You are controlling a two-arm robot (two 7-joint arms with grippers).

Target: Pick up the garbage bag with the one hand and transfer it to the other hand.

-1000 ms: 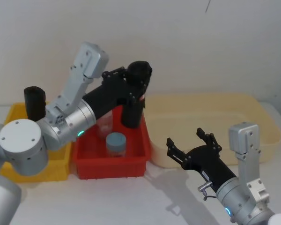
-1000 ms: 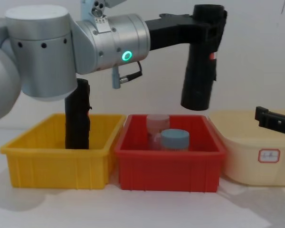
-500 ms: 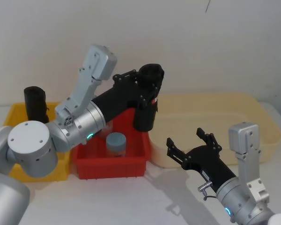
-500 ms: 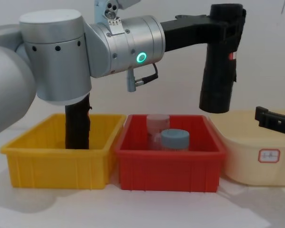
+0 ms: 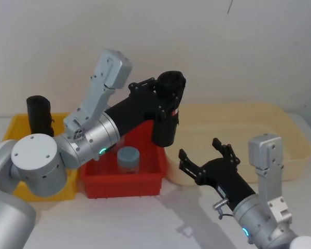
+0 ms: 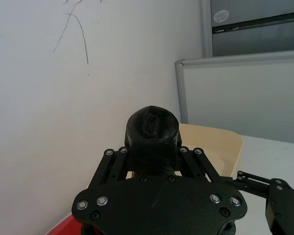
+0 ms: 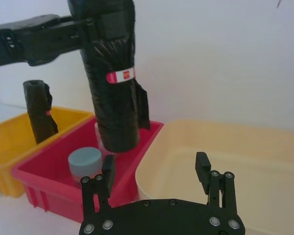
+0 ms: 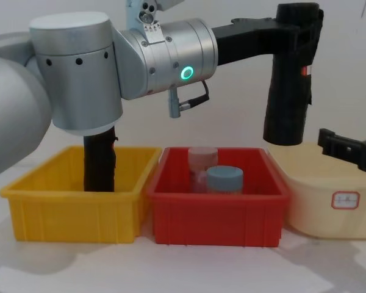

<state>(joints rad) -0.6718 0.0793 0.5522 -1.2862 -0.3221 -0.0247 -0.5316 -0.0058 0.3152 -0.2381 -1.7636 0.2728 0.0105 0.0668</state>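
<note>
**Roll held aloft, receiving jaws open beside it**

Your left gripper (image 5: 165, 97) is clenched around the top end of the garbage bag (image 5: 165, 124). The roll hangs upright in the air, its lower end free above the place where the red bin (image 5: 125, 182) meets the cream tub (image 5: 238, 127). That high grip looks deliberate, since it leaves the bare lower body open for a second hold.

Your right gripper (image 5: 199, 150) sits at 5 o'clock of the roll in the head view. It is near the roll but apart from it, with its jaws spread wide and pointed toward it.

I judge the pickup done and the handover not yet made. Bring the open jaws around the lower half, below the red mark, before you let go above.

A second roll (image 5: 39, 115) stands at 9 o'clock in the yellow bin (image 5: 67, 184); leave it alone.
</note>
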